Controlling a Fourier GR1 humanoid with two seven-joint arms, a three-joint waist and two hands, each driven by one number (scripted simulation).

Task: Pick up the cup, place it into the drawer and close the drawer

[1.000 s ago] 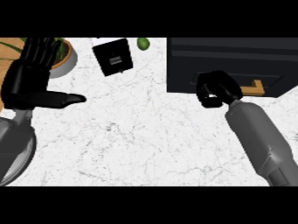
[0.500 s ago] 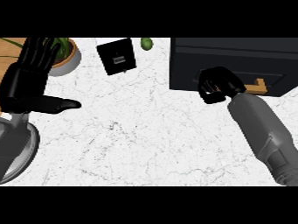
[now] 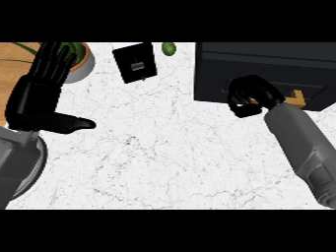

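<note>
**A:** What's changed on your end?

**B:** My right hand [image 3: 252,93] has barely moved and still sits against the front of the dark drawer [image 3: 309,69]. A second ago it was there too. Its fingers are curled about as much as they were then.

**A:** And the cup?

**B:** I can't see it outright. It's nowhere on the counter, so I judge it's hidden inside the drawer.

**A:** So the pickup is done?

**B:** I think so, and I'm at the close-the-drawer step. A tan patch [image 3: 298,98] shows just right of the hand. It's the drawer's handle, but I can't tell if the drawer is fully shut.

**A:** Left side?

**B:** My left hand [image 3: 36,98] rests open at the left edge, fingers up and thumb out, beside the plant pot [image 3: 85,61]. It's much as it was. The black panel [image 3: 135,63] has drifted slightly right in view.
</note>
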